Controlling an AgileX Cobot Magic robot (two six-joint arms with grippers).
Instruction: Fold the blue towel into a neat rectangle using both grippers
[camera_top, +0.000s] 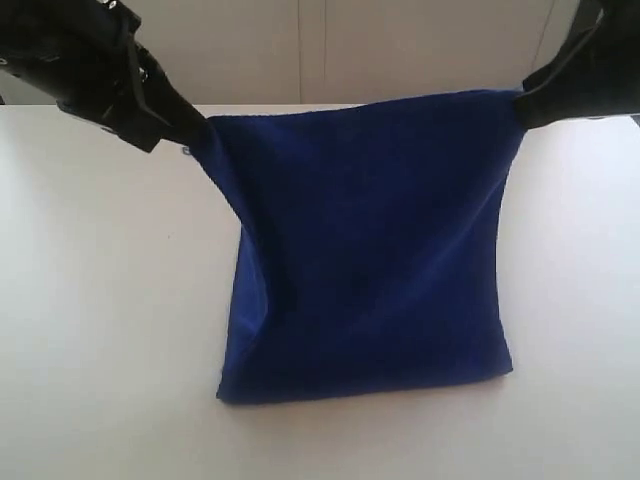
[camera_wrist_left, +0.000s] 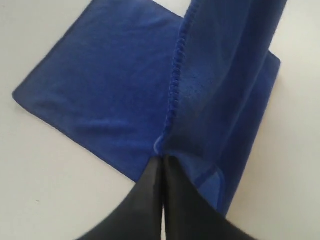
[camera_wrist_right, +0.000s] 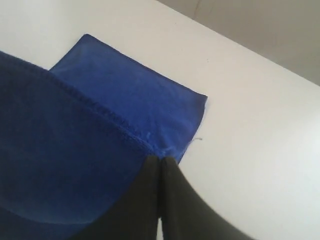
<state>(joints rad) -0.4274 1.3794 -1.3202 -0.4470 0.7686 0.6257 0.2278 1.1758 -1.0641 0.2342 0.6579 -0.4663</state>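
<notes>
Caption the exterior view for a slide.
Left black gripper and right black gripper hold the deep-blue microfibre towel by two corners, lower part on the white table.

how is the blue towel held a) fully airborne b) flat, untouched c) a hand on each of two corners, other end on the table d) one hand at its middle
c: left hand and right hand each pinch a corner of the towel; its lower part lies on the table.

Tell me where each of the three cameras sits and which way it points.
Exterior: off the arms, looking down at the table; blue towel hangs between left pincer and right pincer.
Left wrist: on the left arm, looking down past its shut pincer.
Right wrist: same from the right arm.
Shared: towel's lower part lying flat.
</notes>
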